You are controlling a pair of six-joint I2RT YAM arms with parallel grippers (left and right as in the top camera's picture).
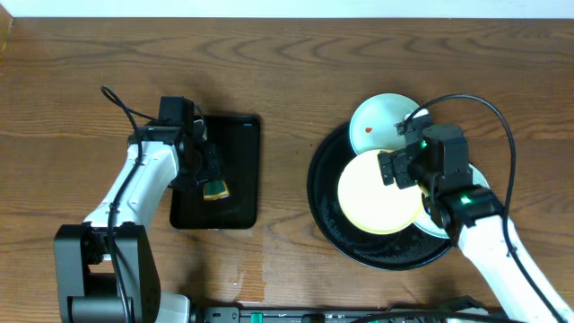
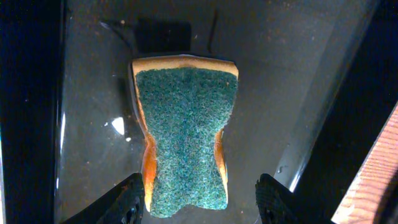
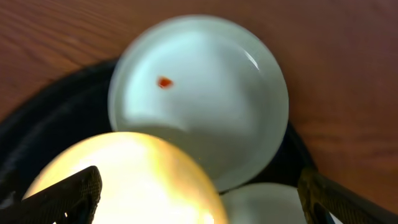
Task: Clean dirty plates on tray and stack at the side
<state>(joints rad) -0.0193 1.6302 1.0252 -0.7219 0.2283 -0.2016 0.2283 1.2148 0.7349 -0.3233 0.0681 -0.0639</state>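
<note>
The large round black tray (image 1: pixel 325 193) holds three plates. A pale yellow plate (image 1: pixel 372 193) lies in its middle. A mint-white plate (image 1: pixel 377 118) with a small red spot leans on the far rim; it also shows in the right wrist view (image 3: pixel 205 106). The second mint-white plate (image 1: pixel 481 179) is mostly hidden under my right arm. My right gripper (image 3: pixel 199 205) is open above the yellow plate (image 3: pixel 124 180). My left gripper (image 2: pixel 199 202) is open, its fingers either side of the near end of a green and yellow sponge (image 2: pixel 186 130), apart from it.
The sponge (image 1: pixel 215 189) lies in a smaller rectangular black tray (image 1: pixel 240 152) left of centre. Bare brown wooden table lies between the two trays and along the far side.
</note>
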